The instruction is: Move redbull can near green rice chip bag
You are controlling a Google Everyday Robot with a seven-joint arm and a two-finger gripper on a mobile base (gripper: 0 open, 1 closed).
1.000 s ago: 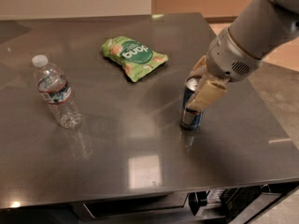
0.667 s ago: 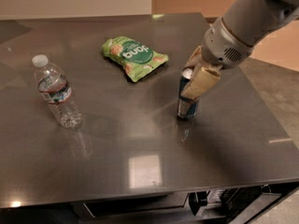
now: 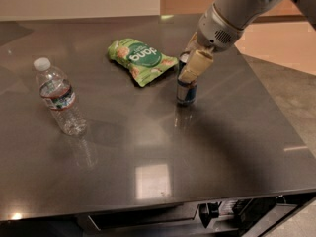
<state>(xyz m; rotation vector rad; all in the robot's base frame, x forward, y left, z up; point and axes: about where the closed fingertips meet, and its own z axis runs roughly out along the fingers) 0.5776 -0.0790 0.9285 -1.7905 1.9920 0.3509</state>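
The redbull can point(image 3: 186, 92) stands upright on the dark table, just right of the green rice chip bag point(image 3: 140, 59), with a small gap between them. My gripper point(image 3: 191, 65) comes down from the upper right and its pale fingers point(image 3: 195, 67) are closed around the can's upper half, hiding part of its top. The bag lies flat and crinkled at the table's far middle.
A clear plastic water bottle point(image 3: 58, 98) with a white cap stands at the left of the grey table point(image 3: 148, 147). The table's right edge runs near the arm, with floor beyond it. Cabinet fronts show below the front edge.
My gripper has carried the can left and away, toward the green bag. The bag and the bottle have not moved.
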